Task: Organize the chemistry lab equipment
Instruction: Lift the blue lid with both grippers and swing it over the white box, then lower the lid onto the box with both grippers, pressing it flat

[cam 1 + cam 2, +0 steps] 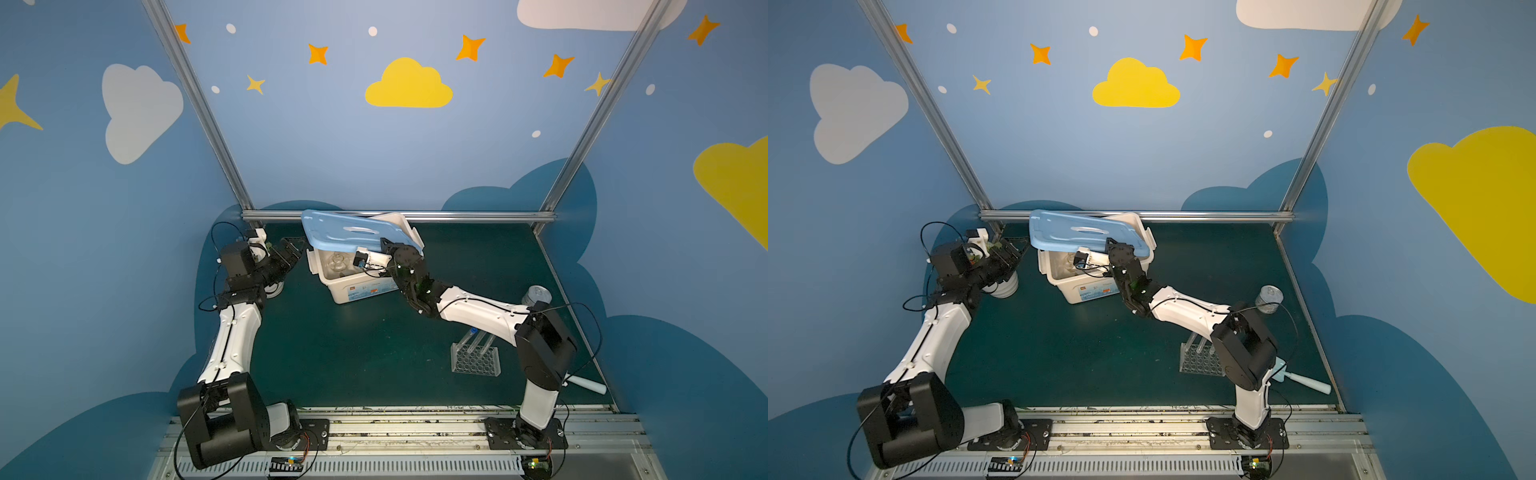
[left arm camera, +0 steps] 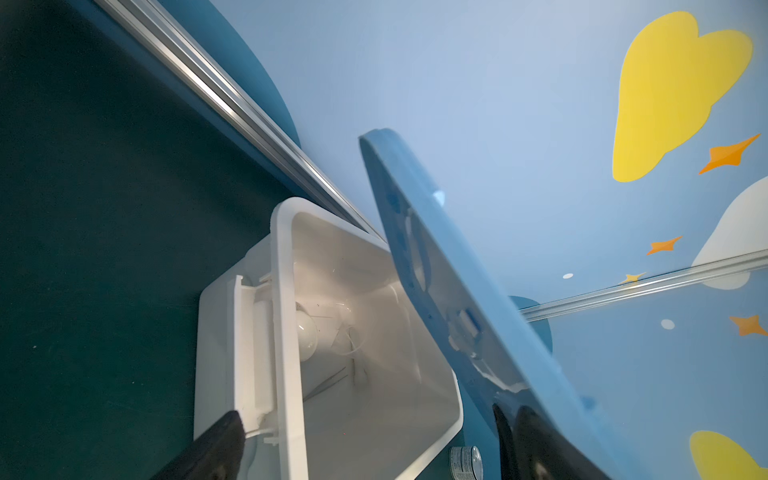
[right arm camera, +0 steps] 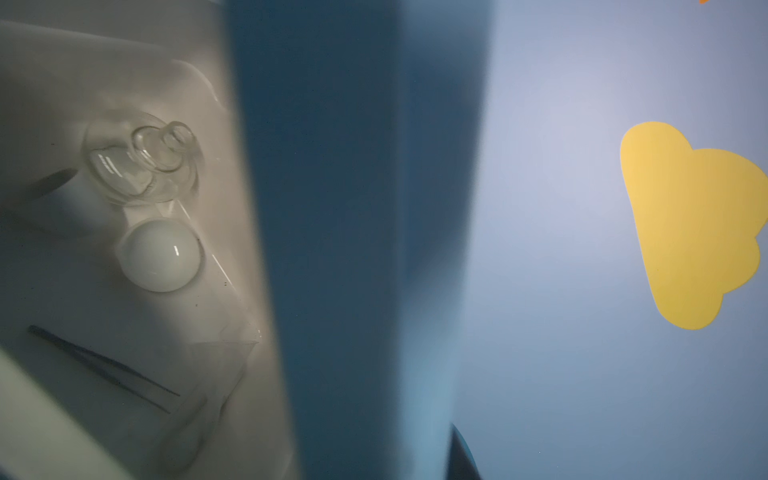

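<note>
Left arm (image 1: pixel 230 345) bent, right hand (image 1: pixel 384 244) pinching lid (image 1: pixel 332 226)

1. Dark green matte worktop (image 1: pixel 353 353), rectangular, bordered by a silver aluminium frame rail (image 1: pixel 457 216) along its rear edge.
2. Silver cylindrical metal can (image 1: pixel 537 296), upright, close to the right edge at mid-depth.
3. Pale blue plastic scoop with a white handle (image 1: pixel 1304 380), lying flat near the front right corner, handle end towards the right edge.
4. White round plant pot (image 1: pixel 1005 287), near the left edge towards the rear, largely hidden.
5. Blue wall panels (image 1: pixel 374 166) with a painted yellow cloud (image 1: pixel 409 85), white clouds and orange stars.
</note>
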Available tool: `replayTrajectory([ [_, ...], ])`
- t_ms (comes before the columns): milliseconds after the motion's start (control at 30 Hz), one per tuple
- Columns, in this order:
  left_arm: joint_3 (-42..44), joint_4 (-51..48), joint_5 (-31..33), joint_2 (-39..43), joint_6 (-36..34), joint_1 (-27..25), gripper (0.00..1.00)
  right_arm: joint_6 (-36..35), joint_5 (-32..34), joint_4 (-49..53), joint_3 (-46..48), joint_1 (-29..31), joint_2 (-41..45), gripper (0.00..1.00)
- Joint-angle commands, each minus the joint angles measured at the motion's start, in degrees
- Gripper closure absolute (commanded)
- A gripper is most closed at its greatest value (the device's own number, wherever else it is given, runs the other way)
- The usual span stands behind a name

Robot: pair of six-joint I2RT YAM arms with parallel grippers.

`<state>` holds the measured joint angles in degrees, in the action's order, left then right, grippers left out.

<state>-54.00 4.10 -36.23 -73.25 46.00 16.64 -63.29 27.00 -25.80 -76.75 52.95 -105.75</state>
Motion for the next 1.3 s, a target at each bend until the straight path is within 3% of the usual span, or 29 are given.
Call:
replayTrajectory([
  [0, 0.5, 1.4, -0.9, 1.4, 0.2, 0.5, 0.01, -0.3, -1.5, -3.3, 1.9, 1.4, 2.6, 1.00],
  [200, 1.9, 3.9, -1.6, 1.0, 1.8, 0.5, 0.01, -1.6, -0.3, -0.4, 2.5, 2.0, 0.6, 1.00],
  [733, 3.2, 3.2, -5.5, 1.6, 2.5, 0.5, 0.01, -11.7, 2.2, -10.5, 3.2, 4.7, -1.1, 1.00],
  [967, 4.2, 3.5, -8.6, -0.8, 4.0, 0.3, 0.11, -12.6, 3.8, -13.1, 4.9, 5.8, -2.5, 1.00],
  [1033, 4.5, 4.0, -9.2, -1.4, 4.1, 0.3, 0.16, -13.1, 3.8, -13.1, 5.4, 6.0, -2.4, 1.00],
  [1200, 4.6, 5.7, -9.6, -2.4, 4.6, 0.1, 0.47, -15.2, 5.2, -16.3, 6.2, 6.1, -2.9, 0.99],
  [1267, 4.6, 5.8, -9.6, -2.3, 4.3, -0.1, 0.55, -15.2, 5.4, -16.1, 6.5, 6.2, -2.6, 0.90],
])
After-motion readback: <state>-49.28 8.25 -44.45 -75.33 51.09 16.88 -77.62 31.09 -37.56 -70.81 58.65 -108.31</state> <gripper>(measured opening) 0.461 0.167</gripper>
